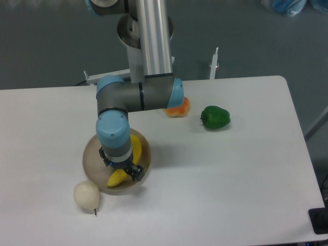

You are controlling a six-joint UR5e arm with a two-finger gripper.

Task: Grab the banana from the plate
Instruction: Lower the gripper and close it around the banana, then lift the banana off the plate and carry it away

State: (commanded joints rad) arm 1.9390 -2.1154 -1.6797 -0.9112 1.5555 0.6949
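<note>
Camera view: fingers (pixel 128 171), grip unclear, over banana (pixel 118 177) near plate (pixel 92 154) front rim, pear (pixel 85 195) just beside

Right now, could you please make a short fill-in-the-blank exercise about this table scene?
1. The banana lies on the ____.
2. The gripper is above the plate, over the ____.
3. The pear sits ____ the plate, on the table.
4. The pepper is ____ in colour.

Missing words: plate; banana; outside; green

Banana (pixel 118 178) on plate (pixel 92 154)
</note>
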